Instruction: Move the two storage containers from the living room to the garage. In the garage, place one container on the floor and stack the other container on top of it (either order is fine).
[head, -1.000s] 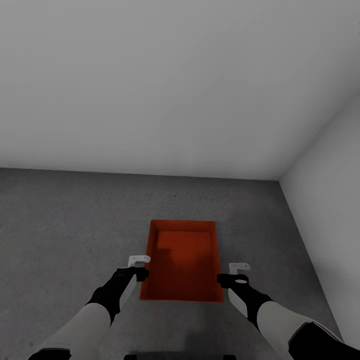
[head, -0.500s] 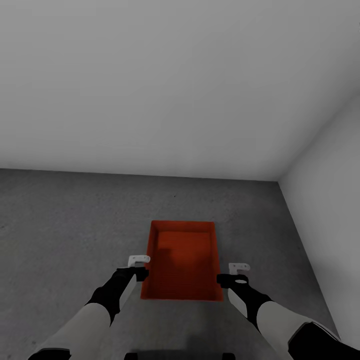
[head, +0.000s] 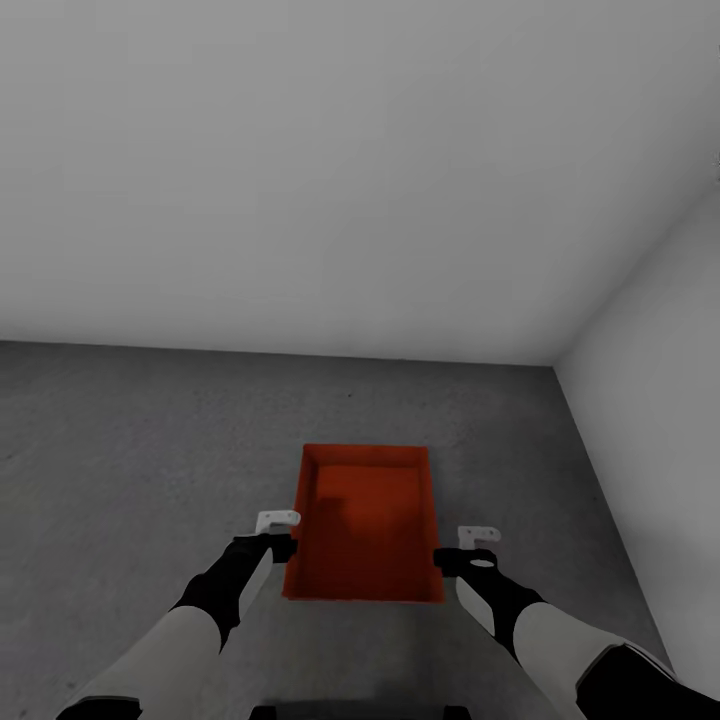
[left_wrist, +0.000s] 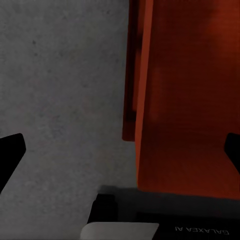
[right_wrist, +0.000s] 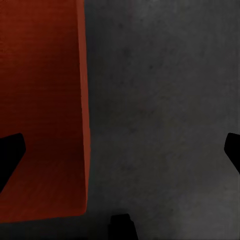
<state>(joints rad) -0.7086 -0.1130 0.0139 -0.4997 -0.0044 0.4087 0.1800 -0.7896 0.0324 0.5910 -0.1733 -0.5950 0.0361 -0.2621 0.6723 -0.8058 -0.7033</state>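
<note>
Sank a hair and shrank slightly in the head view compared with a second ago: the bin (head: 365, 520). Arms look the same but the walls have shifted too, so probably just let go and now rising.

Big picture first: bare white walls (head: 350, 150), so reads as the garage. Grey concrete floor (head: 150, 450), meeting the walls in a corner off to the far right. Sits on that floor well short of the back wall and right in front of the robot, long axis pointing straight away toward that wall. Can't tell whether a second bin is nested under it.

Flanked near its close end by the left gripper (head: 277, 535) just outside the left long wall and the right gripper (head: 478, 548) just outside the right one. About equally near on both sides.

Spread wide on both, with fingers (left_wrist: 10, 155) and (right_wrist: 10, 155) well apart. Straddling a long wall each, rim in the gap, gripping nothing as far as can be seen.

Guessing next: keep lifting straight up clear of those rims before backing off.
</note>
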